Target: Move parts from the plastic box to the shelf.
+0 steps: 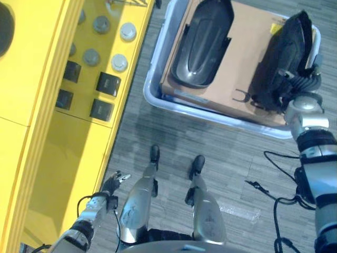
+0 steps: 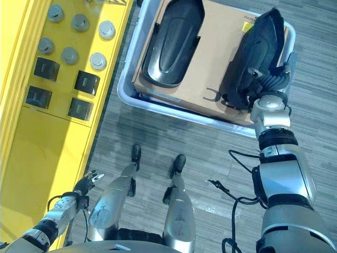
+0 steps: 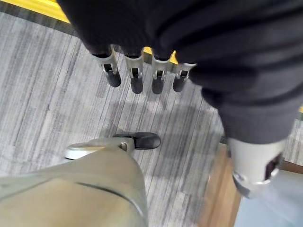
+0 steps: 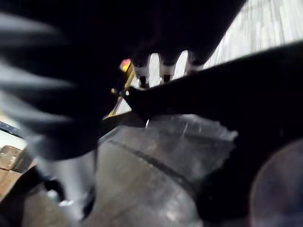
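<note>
While both black parts (image 2: 172, 42) are lying in the plastic box (image 2: 129, 94) at upper right, the right hand (image 2: 267, 84) is at one (image 2: 253, 58) — fingers still open. The left hand (image 2: 87, 183) is hanging relaxed, holding nothing, beside the yellow shelf (image 2: 42, 142) — everything is remaining to be moved.

Two large black moulded parts (image 2: 171, 45) (image 2: 253, 58) lie in one pale plastic box (image 2: 126, 97), resting on one brown cardboard (image 2: 221, 52) box. On the one yellow shelf (image 2: 42, 142) sit six round grey parts (image 2: 80, 22) and four square black parts (image 2: 86, 82).
</note>
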{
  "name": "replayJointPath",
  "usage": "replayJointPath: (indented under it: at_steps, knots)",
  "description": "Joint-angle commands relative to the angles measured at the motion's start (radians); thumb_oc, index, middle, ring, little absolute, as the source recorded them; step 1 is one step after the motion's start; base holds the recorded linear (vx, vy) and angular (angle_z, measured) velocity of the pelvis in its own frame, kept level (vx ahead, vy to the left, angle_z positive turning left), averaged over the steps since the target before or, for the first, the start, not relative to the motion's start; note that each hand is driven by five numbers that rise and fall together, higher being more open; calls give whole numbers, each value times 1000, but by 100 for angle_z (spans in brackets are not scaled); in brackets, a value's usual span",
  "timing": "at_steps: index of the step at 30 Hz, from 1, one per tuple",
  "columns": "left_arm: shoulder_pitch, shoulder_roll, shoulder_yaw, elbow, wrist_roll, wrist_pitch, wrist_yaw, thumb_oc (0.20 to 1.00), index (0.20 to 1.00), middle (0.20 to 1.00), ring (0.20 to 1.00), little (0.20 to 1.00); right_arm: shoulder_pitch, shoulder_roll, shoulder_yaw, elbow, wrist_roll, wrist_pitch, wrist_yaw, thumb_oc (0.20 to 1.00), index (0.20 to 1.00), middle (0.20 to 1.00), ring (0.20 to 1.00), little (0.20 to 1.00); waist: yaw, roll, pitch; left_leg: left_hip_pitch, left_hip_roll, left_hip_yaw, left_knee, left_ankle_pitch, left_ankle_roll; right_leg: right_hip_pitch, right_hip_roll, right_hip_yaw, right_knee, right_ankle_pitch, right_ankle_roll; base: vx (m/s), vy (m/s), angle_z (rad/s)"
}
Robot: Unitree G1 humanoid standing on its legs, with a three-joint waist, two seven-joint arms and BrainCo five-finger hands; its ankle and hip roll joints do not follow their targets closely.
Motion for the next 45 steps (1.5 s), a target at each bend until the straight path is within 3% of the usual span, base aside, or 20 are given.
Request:
replayJointPath:
  at_steps: [1,2,3,4,5,14,20,22,23,25,28,30,32,34,35,37,38,41,43,45]
  knots:
    - [4,11,-48,-1,-25,-29,-4,1000,1000,1000,1000,1000,-21,-74,69,61,42,60,-36,1000,1000,1000,1000,1000,5,18,-33,-49,18,-59,105,-135,-22,-71,-43,-5,199,-179,4,0,0,0]
    - [5,11,-53,-5,-26,-28,-1,1000,1000,1000,1000,1000,-22,-74,70,75,37,79,-33,1000,1000,1000,1000,1000,6,21,-33,-46,17,-59,102,-136,-23,-69,-45,-7,198,-179,5,0,0,0]
    - [7,12,-54,-9,-28,-25,2,1000,1000,1000,1000,1000,-19,-71,70,87,31,95,-21,780,780,780,780,780,6,23,-33,-42,17,-58,98,-136,-23,-69,-46,-8,197,-179,5,-8,20,4]
    - [8,12,-55,-9,-29,-25,3,1000,1000,1000,1000,1000,-17,-69,70,93,32,110,-13,611,611,611,611,611,6,24,-33,-40,17,-57,96,-135,-23,-67,-46,-8,195,-178,5,-8,33,6]
    - [12,11,-55,-6,-29,-23,6,1000,1000,1000,1000,1000,-12,-63,74,110,31,137,-2,200,200,200,200,200,6,27,-33,-29,16,-55,88,-135,-24,-60,-48,-8,190,-176,5,-5,29,5]
    - [33,20,-32,25,-20,-27,-12,1000,1000,1000,1000,1000,48,-51,51,149,23,175,87,200,200,200,200,200,-2,28,-33,51,17,-49,60,-139,-29,9,-50,-12,161,-172,7,-1,3,0]
    - [43,20,-18,46,18,-41,-14,1000,1000,1000,1000,1000,129,-26,15,157,24,133,144,200,200,200,200,200,-7,15,-43,126,21,-41,40,-146,-33,84,-45,-20,121,-164,7,-9,-28,1]
    - [55,20,-10,50,38,-81,-10,1000,1000,1000,1000,1000,176,-19,-5,141,19,61,130,200,200,200,200,200,-12,4,-71,161,25,-34,23,-150,-39,121,-39,-24,93,-160,10,-13,-68,3]
    - [68,25,-1,26,55,-97,16,1000,1000,1000,1000,1000,243,-5,-36,96,-11,-6,117,200,200,200,200,200,-18,-8,-107,183,30,-28,10,-149,-44,143,-36,-31,72,-151,15,8,-76,5]
    - [73,38,8,-10,80,-104,51,1000,1000,1000,1000,1000,300,1,-56,19,-57,-35,84,200,200,200,200,200,-26,-21,-132,209,35,-19,-3,-149,-48,166,-31,-36,58,-147,19,-28,-93,6]
    - [78,70,32,-123,152,-83,127,1000,1000,1000,1000,1000,406,-3,-83,-124,-131,-82,4,200,200,200,200,200,-41,-45,-193,247,42,-4,-28,-138,-55,204,-21,-39,26,-129,29,-25,-109,1]
    - [76,97,41,-235,168,-33,153,1000,1000,1000,1000,1000,481,-4,-113,-245,-182,-127,-27,200,200,200,200,200,-50,-54,-230,272,48,6,-38,-137,-59,231,-15,-39,12,-124,35,8,-100,1]
    - [64,162,65,-455,166,75,115,1000,1000,1000,1000,1000,616,4,-179,-488,-262,-179,-71,200,200,200,200,200,-65,-63,-293,295,55,15,-48,-137,-58,265,-6,-37,-3,-123,37,-25,-117,-8]
    - [57,176,66,-515,164,102,108,1000,1000,1000,1000,1000,649,2,-200,-543,-286,-211,-76,200,200,200,200,200,-70,-65,-311,298,56,18,-48,-137,-58,274,-3,-37,-5,-124,36,-28,-66,-10]
    - [32,199,83,-647,139,172,76,1000,1000,1000,1000,1000,690,-9,-231,-676,-382,-248,-109,200,200,200,200,200,-81,-64,-344,316,60,27,-48,-145,-58,302,2,-42,-10,-133,39,-30,-47,-14]
    - [23,206,89,-691,133,180,54,1000,1000,1000,1000,1000,697,-14,-241,-718,-426,-270,-112,200,200,200,200,200,-83,-64,-355,319,61,29,-48,-145,-59,308,3,-45,-12,-134,40,-46,-41,-14]
    - [4,216,101,-769,86,204,-9,1000,1000,1000,1000,1000,702,-32,-252,-804,-533,-292,-122,200,200,200,200,200,-87,-65,-371,320,61,29,-48,-143,-58,315,4,-48,-16,-135,40,-66,-45,-9]
    - [-41,226,111,-895,-64,261,-53,1000,1000,1000,1000,1000,654,-76,-236,-906,-616,-307,-141,200,200,200,200,200,-88,-70,-395,328,60,25,-48,-148,-55,325,7,-48,-17,-145,40,-81,-35,-4]
    - [-63,222,111,-930,-97,252,-63,1000,1000,1000,1000,1000,620,-95,-218,-949,-676,-319,-150,200,200,200,200,200,-88,-73,-403,334,60,26,-48,-153,-52,332,9,-47,-15,-152,37,-65,-34,2]
    - [-114,202,93,-961,-155,247,-57,1000,1000,1000,1000,1000,549,-119,-178,-1020,-725,-286,-120,200,200,200,200,200,-88,-81,-414,345,59,27,-48,-161,-48,342,12,-46,-13,-162,34,-48,-25,-1]
